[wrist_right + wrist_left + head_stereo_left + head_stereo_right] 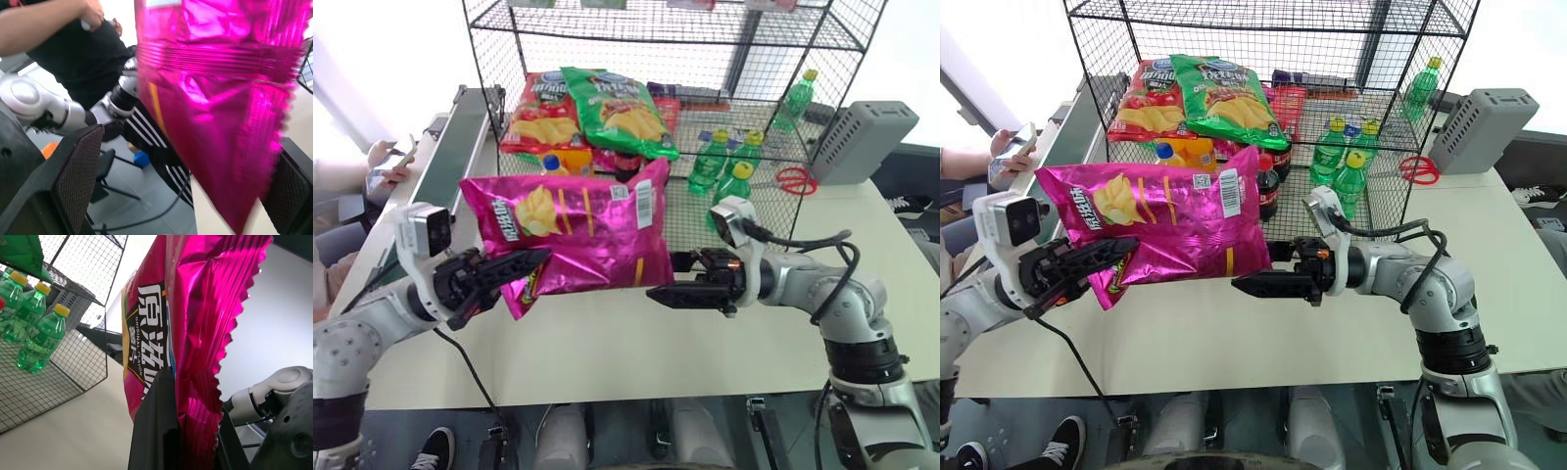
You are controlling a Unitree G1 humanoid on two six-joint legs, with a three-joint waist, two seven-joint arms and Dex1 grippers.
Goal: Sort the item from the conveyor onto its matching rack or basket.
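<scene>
One pink chip bag (195, 333) reads "ORIGINAL FLAVOR" beside white Chinese characters.

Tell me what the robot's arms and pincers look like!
Both arms are smooth silver-grey tubes with round joints and black rings. A small white camera box sits on the left wrist, and another on the right. Black cables loop over the right arm, and one hangs under the left. The left pincer and the right pincer each have two long, black, pointed fingers.
</scene>
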